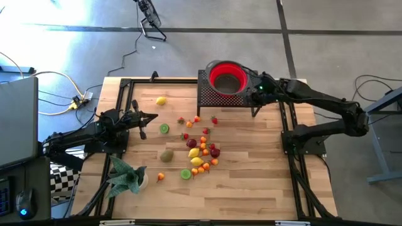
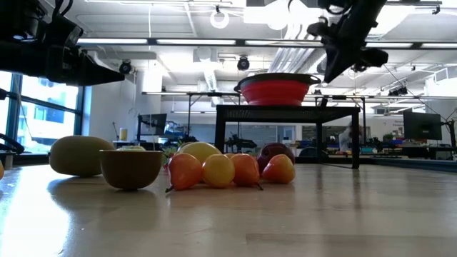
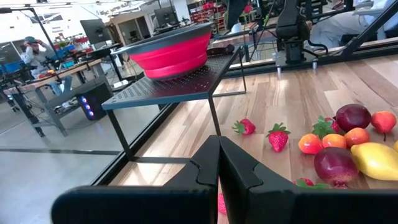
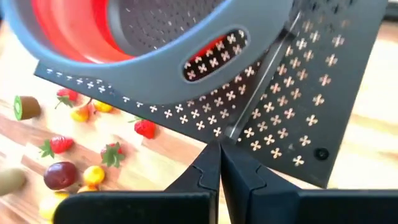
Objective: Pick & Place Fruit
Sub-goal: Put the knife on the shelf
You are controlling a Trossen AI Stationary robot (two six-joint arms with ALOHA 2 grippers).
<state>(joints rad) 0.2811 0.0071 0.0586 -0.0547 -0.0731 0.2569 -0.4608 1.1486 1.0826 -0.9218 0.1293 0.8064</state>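
My right claw (image 1: 254,94) is closed and empty beside the red bowl (image 1: 227,76); the fruit (image 1: 200,150) lies at table centre, nearer my closed left claw (image 1: 149,117)

Grey concrete floor (image 1: 326,37) with dark seams surrounds the wooden counter (image 1: 251,188); cables (image 1: 56,88) trail across it. Beyond, an open workshop: ceiling lights (image 2: 220,18), large windows (image 2: 43,114), desks, monitors (image 2: 421,127)

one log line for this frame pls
left gripper: shut, empty, near kiwi half | right gripper: shut, empty, beside bowl on stand | fruit: on table
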